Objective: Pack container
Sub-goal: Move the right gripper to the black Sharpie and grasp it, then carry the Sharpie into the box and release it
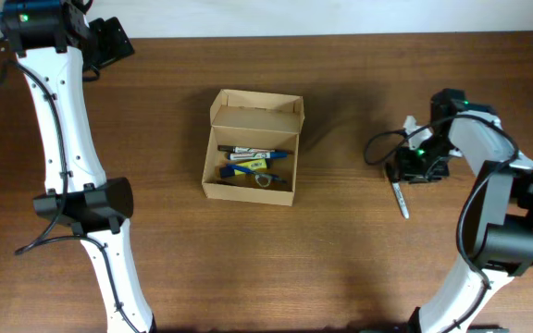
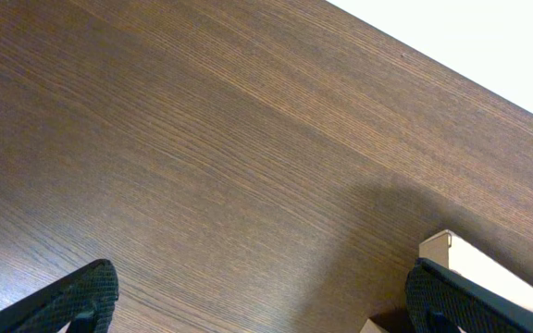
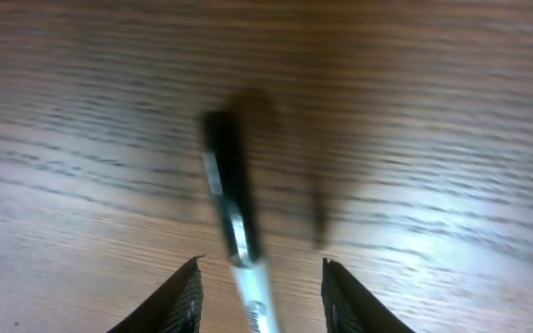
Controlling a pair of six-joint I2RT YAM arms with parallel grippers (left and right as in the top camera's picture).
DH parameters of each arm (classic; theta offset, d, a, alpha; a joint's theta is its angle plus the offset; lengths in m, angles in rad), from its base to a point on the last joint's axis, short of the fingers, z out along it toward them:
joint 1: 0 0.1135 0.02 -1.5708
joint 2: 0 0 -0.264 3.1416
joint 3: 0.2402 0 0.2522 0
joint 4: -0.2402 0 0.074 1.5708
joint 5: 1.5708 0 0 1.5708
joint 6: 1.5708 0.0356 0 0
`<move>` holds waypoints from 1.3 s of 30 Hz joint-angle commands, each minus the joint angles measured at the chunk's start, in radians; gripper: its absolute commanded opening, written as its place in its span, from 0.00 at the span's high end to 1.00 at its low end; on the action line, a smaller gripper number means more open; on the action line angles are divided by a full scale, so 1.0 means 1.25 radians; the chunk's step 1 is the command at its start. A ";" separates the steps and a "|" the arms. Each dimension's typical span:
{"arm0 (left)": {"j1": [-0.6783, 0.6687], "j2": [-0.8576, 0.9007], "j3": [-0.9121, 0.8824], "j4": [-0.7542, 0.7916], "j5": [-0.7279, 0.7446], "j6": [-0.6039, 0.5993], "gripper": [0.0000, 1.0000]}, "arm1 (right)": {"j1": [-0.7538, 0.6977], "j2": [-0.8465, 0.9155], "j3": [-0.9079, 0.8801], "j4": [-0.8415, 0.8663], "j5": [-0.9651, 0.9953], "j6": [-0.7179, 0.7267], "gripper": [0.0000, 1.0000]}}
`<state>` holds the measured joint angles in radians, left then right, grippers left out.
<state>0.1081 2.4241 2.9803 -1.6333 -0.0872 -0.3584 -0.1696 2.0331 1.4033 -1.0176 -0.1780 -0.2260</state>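
Left gripper (image 2: pixel 262 294): out at the far left corner of the desk (image 1: pixel 340 268), fingers spread as wide as we see them. Only bare wood lies between them, and it holds and touches nothing.
Container (image 1: pixel 255 115): mid-desk, well apart from both arms, with the lid flap standing up on the far side and the mouth open.
Inside: pens and markers (image 1: pixel 251 159) lie flat, mostly along the width. We judge there is room for more on top.
Loose pen (image 1: pixel 400 198): on the desk at right, well apart from the container. It lies roughly near-to-far, with its far end under the right wrist.
Step in hand: we read this as the pickup of the loose pen, with the carry to the container to come after.
Doing it well: we would centre the barrel between the fingers, lower until the tips almost meet the wood, then close across the barrel rather than along it. The pen is thin and round, so an off-centre pinch could roll it away. The wrist view is blurred, so we cannot judge height above the desk.
Right gripper (image 3: pixel 259 294): part open, one finger on each side of the pen with a gap showing on both sides. We see no contact, and it grips nothing.
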 commanded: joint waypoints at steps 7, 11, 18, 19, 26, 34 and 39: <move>0.003 0.002 0.011 0.001 -0.012 0.007 0.00 | 0.062 0.011 -0.005 0.014 0.124 -0.024 0.58; 0.003 0.002 0.011 0.001 -0.012 0.007 0.00 | 0.062 0.033 -0.011 0.013 0.132 -0.019 0.59; 0.003 0.002 0.011 0.001 -0.012 0.007 0.00 | 0.063 0.055 -0.040 0.028 0.131 0.000 0.92; 0.003 0.002 0.011 0.001 -0.012 0.007 0.00 | 0.063 0.055 -0.040 0.028 0.131 0.000 0.96; 0.003 0.002 0.011 0.001 -0.012 0.007 0.00 | 0.065 0.039 0.006 -0.015 0.029 0.000 0.96; 0.003 0.002 0.011 0.001 -0.012 0.007 0.00 | 0.151 -0.025 0.324 -0.232 -0.002 -0.001 0.96; 0.003 0.002 0.011 0.001 -0.012 0.007 0.00 | 0.286 -0.028 0.578 -0.331 0.046 -0.002 0.96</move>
<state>0.1081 2.4241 2.9803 -1.6333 -0.0872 -0.3580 0.0830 2.0552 1.9869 -1.4113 -0.1360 -0.2310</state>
